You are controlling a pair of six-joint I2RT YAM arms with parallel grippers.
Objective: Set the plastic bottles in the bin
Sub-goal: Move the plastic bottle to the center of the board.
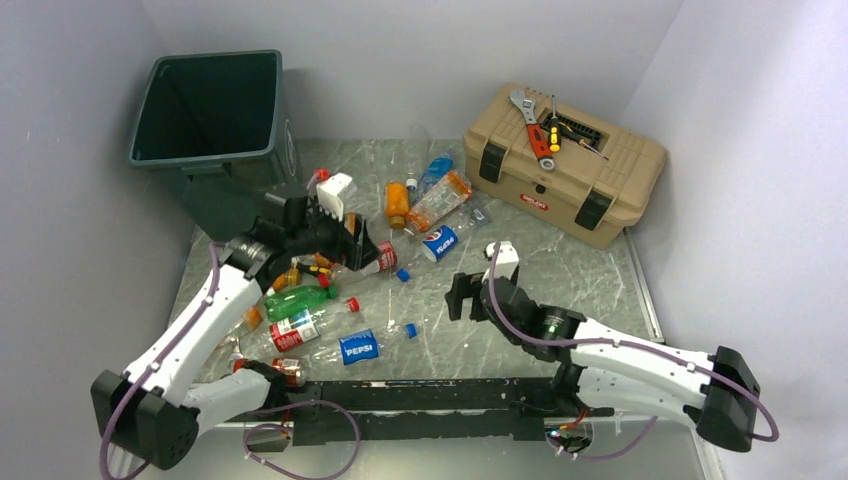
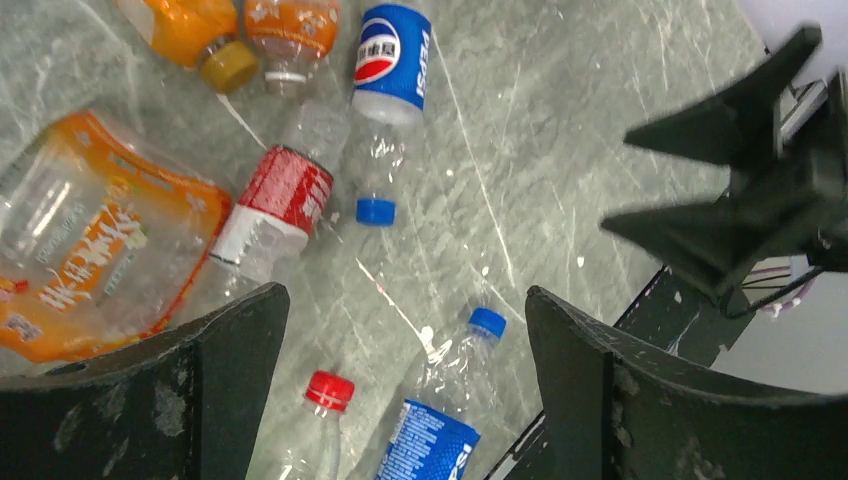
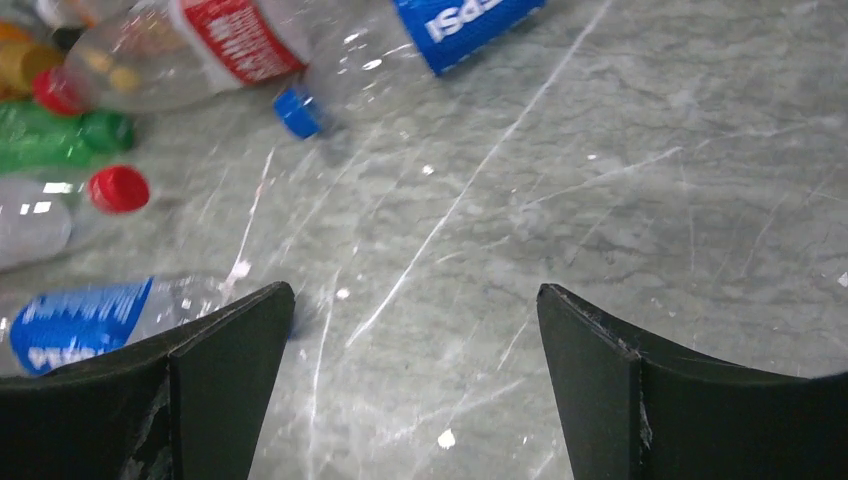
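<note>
Lying on grey marbled table (image 2: 560, 150), Pepsi bottle (image 2: 392, 50), red-labelled bottle (image 2: 285, 190), left claw (image 2: 398, 295) and right claw (image 3: 412, 290) released, empty

A robotics lab test cell: bare white walls (image 1: 420, 50) box in a marbled table (image 1: 580, 285) with a toolbox (image 1: 610, 165).

1. Table (image 1: 560, 285): grey marble pattern with white streaks.
2. Bin (image 1: 215, 200), far-left corner: dark green-grey.
3. Toolbox (image 1: 575, 175), far-right corner: tan with black latches and a small red logo.
4. Wrench (image 1: 541, 150): red and silver.
5. Screwdrivers (image 1: 553, 128): yellow and black.
6. Green bottle (image 1: 300, 298), left of the table's middle: green all over, green cap.
7. Orange bottle (image 1: 397, 203): orange with a mustard cap.
8. Pepsi bottle (image 1: 440, 243), mid-table: clear, blue label with a red-white-blue logo, blue cap.
9. Red-label bottle (image 1: 297, 328): clear, red-and-white label, red cap.
10. Arms (image 1: 190, 335), near edge: white with black joints and purple cables.
</note>
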